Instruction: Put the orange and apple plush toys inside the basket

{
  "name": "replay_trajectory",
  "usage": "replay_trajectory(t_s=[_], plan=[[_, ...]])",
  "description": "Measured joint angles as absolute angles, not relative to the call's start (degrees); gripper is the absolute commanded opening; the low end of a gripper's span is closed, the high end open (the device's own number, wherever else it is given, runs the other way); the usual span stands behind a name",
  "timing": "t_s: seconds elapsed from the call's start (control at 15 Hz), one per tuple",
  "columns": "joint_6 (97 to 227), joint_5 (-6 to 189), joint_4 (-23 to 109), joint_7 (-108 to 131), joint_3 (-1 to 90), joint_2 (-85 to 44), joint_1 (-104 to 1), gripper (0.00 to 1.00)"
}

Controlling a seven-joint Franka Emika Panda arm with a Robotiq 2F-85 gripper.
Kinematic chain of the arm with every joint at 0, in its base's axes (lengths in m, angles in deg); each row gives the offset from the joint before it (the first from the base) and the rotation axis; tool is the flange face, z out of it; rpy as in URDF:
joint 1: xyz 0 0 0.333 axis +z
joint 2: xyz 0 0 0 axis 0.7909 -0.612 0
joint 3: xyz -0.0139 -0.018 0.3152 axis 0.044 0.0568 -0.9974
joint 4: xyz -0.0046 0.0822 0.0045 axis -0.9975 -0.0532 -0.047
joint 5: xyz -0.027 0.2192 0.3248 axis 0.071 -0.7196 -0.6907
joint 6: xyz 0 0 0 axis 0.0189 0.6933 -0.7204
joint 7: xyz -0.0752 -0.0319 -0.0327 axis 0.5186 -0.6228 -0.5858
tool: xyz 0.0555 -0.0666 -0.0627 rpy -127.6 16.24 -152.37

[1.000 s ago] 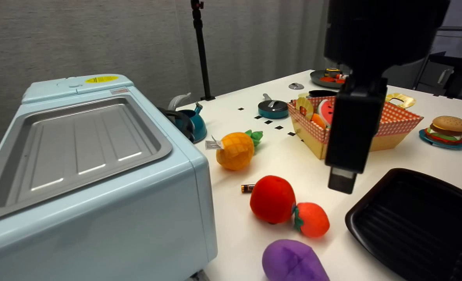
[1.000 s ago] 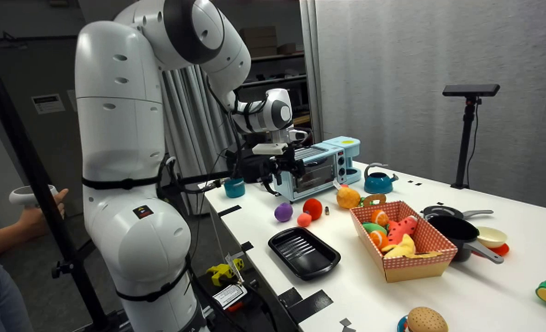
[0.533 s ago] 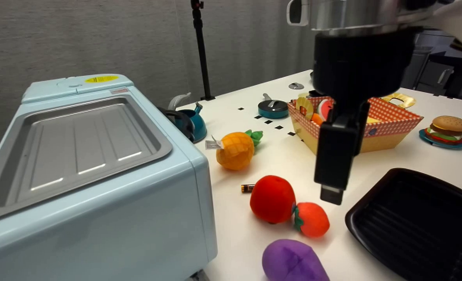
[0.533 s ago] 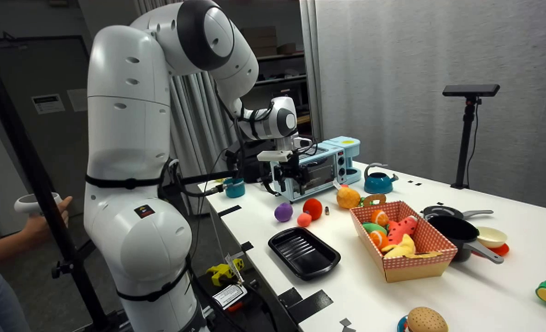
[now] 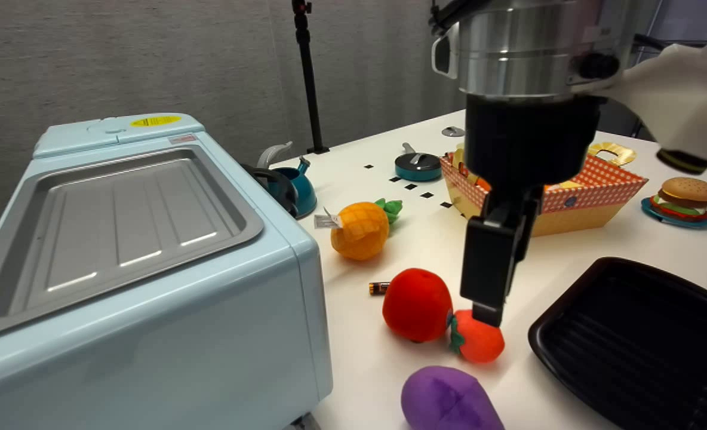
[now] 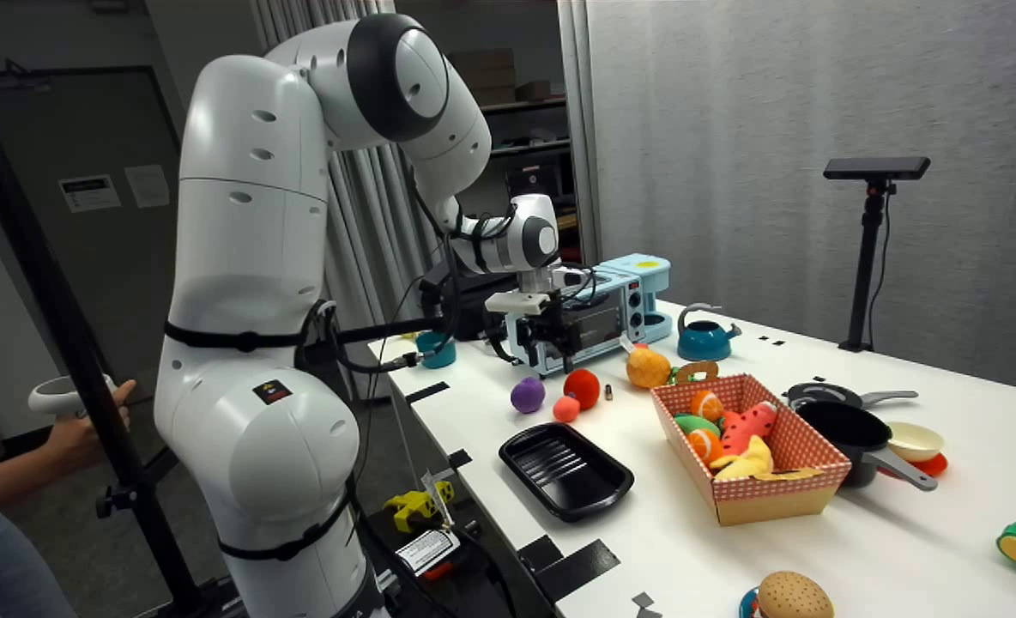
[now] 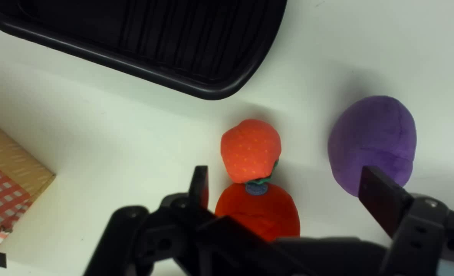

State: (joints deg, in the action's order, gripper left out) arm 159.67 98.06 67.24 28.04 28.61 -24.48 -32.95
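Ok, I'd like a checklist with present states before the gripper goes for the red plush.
1. Gripper open: ok, jaws wide apart.
2. Red plush free of neighbours: not ok, strawberry plush lies against it.
3. Purple plush clear of the descent: cannot tell, one jaw overlaps it in the wrist view.
4. Red plush really the apple: cannot tell.
5. Two round orange plushes inside the basket: ok.

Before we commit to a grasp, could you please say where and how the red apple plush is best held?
I'd come from above and pinch the red apple plush across its widest part, on flanks facing the basket and purple plush: it's round, and the strawberry plush touches a third side.
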Motion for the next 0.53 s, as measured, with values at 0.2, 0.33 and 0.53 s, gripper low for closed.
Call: replay_trajectory(t_s=[0.2,0.33,0.53], plan=[[161.01,98.21,67.23,28.86,29.19,-25.50,-32.33,1.00],[161.76,98.54,67.22,29.65,29.77,-26.24,-31.68,1.00],[163.42,99.30,67.22,30.77,30.57,-27.57,-30.82,1.00]])
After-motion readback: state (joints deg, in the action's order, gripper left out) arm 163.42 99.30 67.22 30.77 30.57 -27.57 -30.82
